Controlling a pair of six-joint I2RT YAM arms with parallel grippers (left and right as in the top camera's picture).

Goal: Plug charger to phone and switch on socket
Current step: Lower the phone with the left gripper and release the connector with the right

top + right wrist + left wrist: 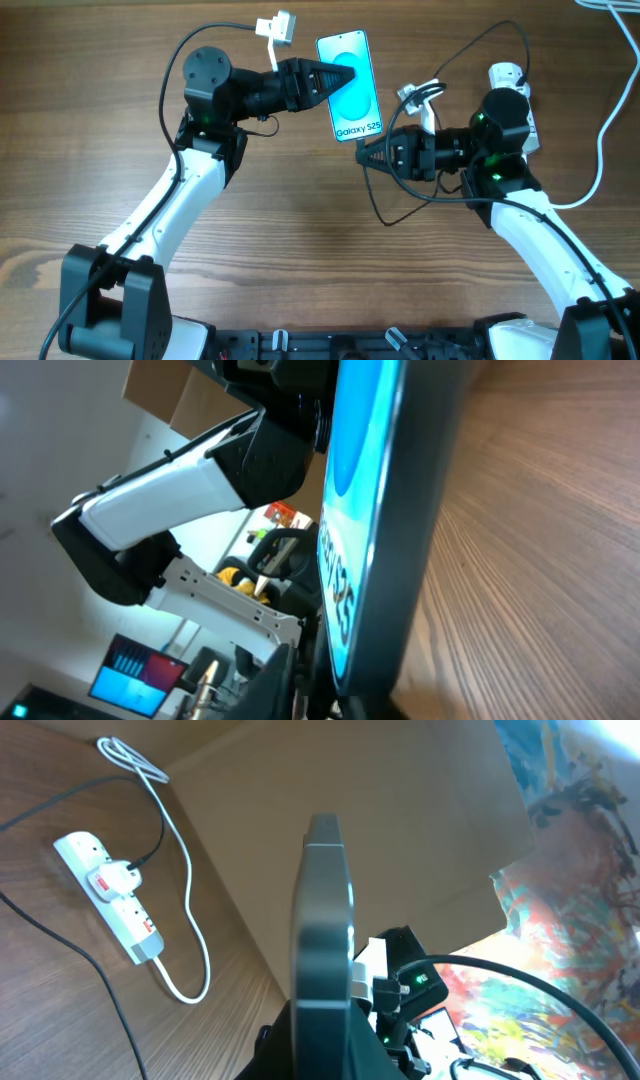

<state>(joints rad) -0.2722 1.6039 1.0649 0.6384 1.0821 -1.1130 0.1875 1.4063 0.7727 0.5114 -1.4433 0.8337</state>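
The phone (355, 100), cyan-green screen up with "Galaxy S25" at its near end, is held off the table by my left gripper (338, 78), which is shut on its left edge. In the left wrist view the phone (325, 910) shows edge-on between the jaws. My right gripper (363, 155) sits at the phone's near end, jaws close together, with the black charger cable (470, 45) running into it. The plug tip is hidden. The phone (375, 510) runs down the middle of the right wrist view. The socket (108, 898) lies on the table with the white adapter (117, 878) plugged in.
The socket's thick white lead (187, 920) loops across the table and off the right side as the white lead (603, 120). A small white mount on my left gripper shows at the back, left of the phone. The right arm covers most of the socket from overhead.
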